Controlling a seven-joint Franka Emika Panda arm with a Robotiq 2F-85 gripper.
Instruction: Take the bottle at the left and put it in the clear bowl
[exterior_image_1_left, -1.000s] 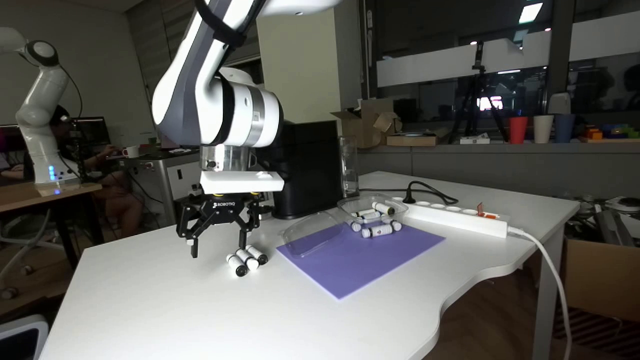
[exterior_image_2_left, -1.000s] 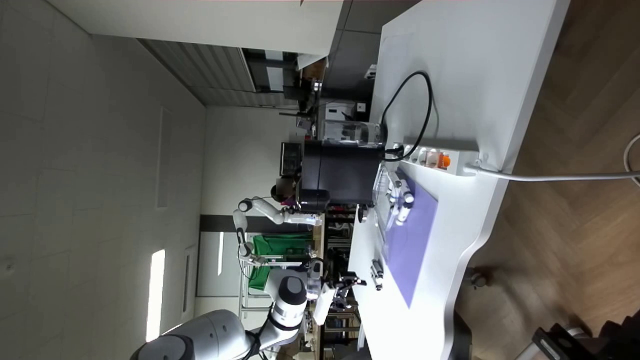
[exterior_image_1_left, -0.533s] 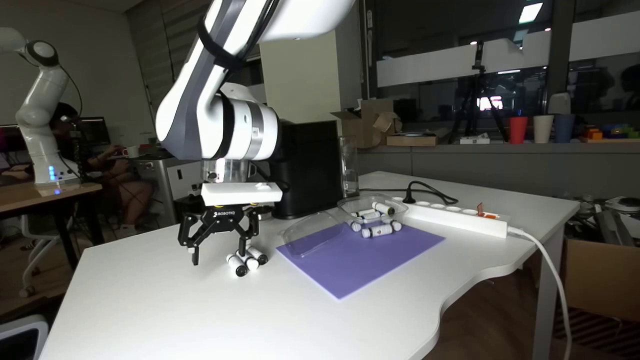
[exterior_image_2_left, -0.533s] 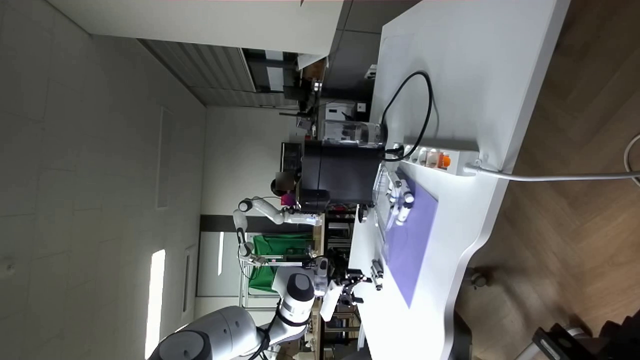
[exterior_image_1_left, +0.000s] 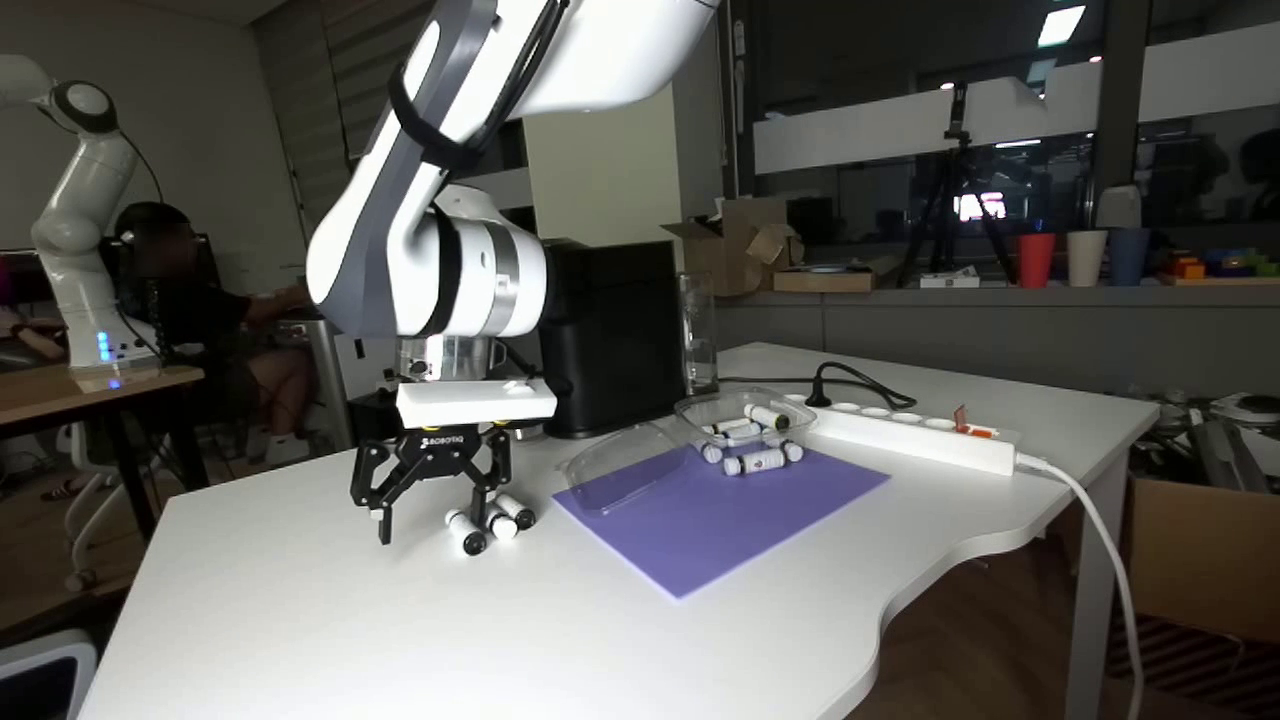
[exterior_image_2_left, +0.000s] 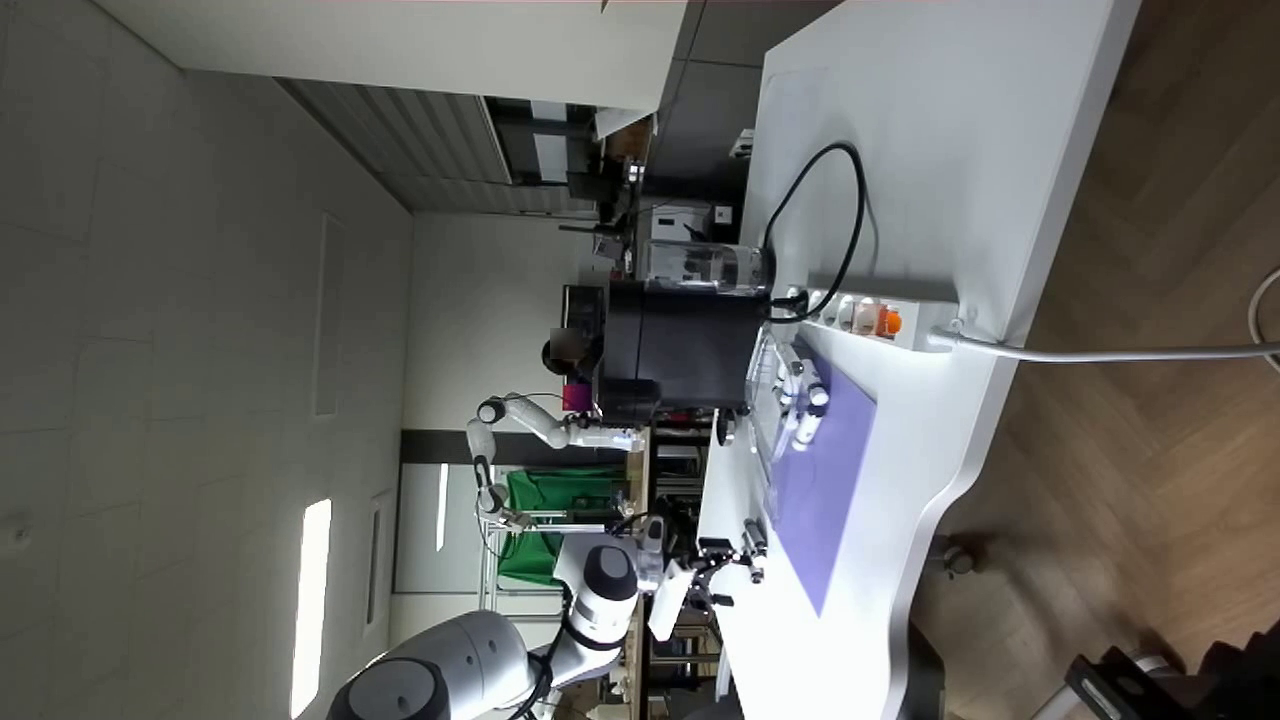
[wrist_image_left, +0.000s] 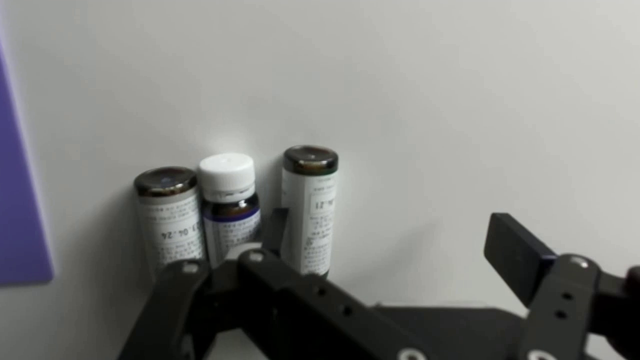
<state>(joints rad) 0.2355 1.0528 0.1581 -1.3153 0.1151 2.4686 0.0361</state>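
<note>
The bottle at the left (exterior_image_1_left: 466, 533), white-labelled with a dark end, lies on the white table in an exterior view. It is the rightmost of three bottles in the wrist view (wrist_image_left: 312, 215). My gripper (exterior_image_1_left: 432, 520) is open, low over the table, and also shows in the wrist view (wrist_image_left: 390, 230). One finger stands between this bottle and the middle bottle (wrist_image_left: 231, 200); the other finger is well off on the bottle's far side. Nothing is held. The clear bowl (exterior_image_1_left: 690, 411) stands at the back of the purple sheet with several bottles in and around it.
A third bottle (wrist_image_left: 172, 225) lies beside the middle one. A clear lid-like piece (exterior_image_1_left: 600, 495) lies on the purple sheet (exterior_image_1_left: 720, 530) in front of the bowl. A black machine (exterior_image_1_left: 620, 340) and a white power strip (exterior_image_1_left: 910, 440) stand behind.
My gripper has come down, and one finger has gone in beside the bottle at the left. That bottle has shifted slightly left, away from the middle bottle.
</note>
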